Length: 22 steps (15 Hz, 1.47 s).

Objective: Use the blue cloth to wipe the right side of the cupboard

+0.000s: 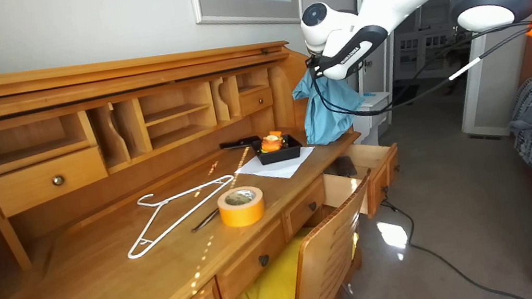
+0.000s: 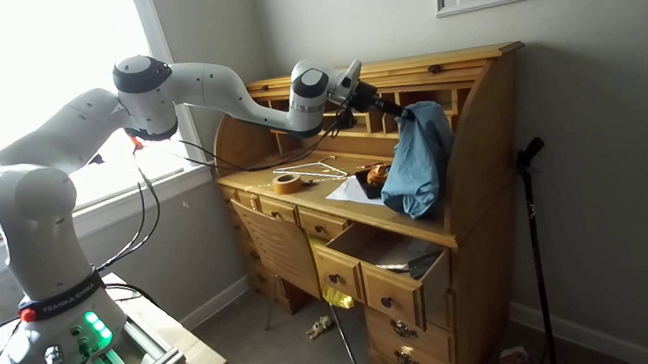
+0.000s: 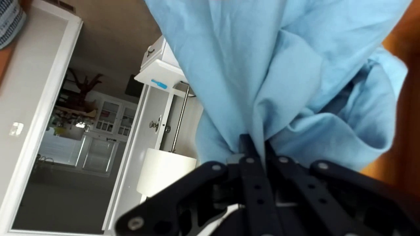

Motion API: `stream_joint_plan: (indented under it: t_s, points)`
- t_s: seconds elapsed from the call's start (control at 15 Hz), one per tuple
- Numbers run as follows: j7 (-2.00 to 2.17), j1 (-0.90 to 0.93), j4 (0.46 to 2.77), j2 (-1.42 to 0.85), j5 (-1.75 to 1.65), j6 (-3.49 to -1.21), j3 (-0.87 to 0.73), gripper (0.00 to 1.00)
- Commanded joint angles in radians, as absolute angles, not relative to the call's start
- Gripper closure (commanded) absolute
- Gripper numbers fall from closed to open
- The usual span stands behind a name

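Observation:
The blue cloth (image 1: 328, 111) hangs bunched from my gripper, and it also shows in an exterior view (image 2: 417, 161) and in the wrist view (image 3: 236, 62). My gripper (image 3: 257, 142) is shut on a fold of it; the fingertips (image 2: 407, 113) are partly covered by cloth. The cupboard is a wooden roll-top desk (image 2: 488, 211) with pigeonholes. The cloth hangs over the right end of its desktop, beside the right side panel (image 1: 296, 63). I cannot tell whether the cloth touches the panel or the desktop.
A black tray (image 1: 280, 155) with orange items sits on white paper (image 1: 295, 167) near the cloth. A tape roll (image 1: 242, 215) and white hanger (image 1: 179, 220) lie farther left. Drawers (image 2: 396, 287) stand open below. A chair (image 2: 279, 246) stands in front. Cables (image 1: 371, 111) loop under the arm.

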State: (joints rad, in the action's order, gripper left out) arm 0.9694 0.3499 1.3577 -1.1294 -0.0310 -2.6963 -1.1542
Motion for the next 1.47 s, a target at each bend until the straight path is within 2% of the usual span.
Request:
stream_joint_plan:
  t_s: [0.0, 0.47, 0.87, 0.93, 1.4]
  points:
    - [1.004, 0.275, 1.334, -1.119, -0.05, -2.644, -1.108, 0.99]
    - [0.983, 0.165, 1.292, -1.156, -0.026, -2.467, -1.04, 0.99]
    - [0.873, 0.082, 1.277, -1.086, -0.087, -2.37, -0.846, 0.99]
    - [0.827, 0.095, 1.281, -1.104, -0.032, -2.37, -0.86, 0.99]
    - [0.725, 0.032, 1.294, -1.07, -0.01, -2.638, -0.797, 0.99]
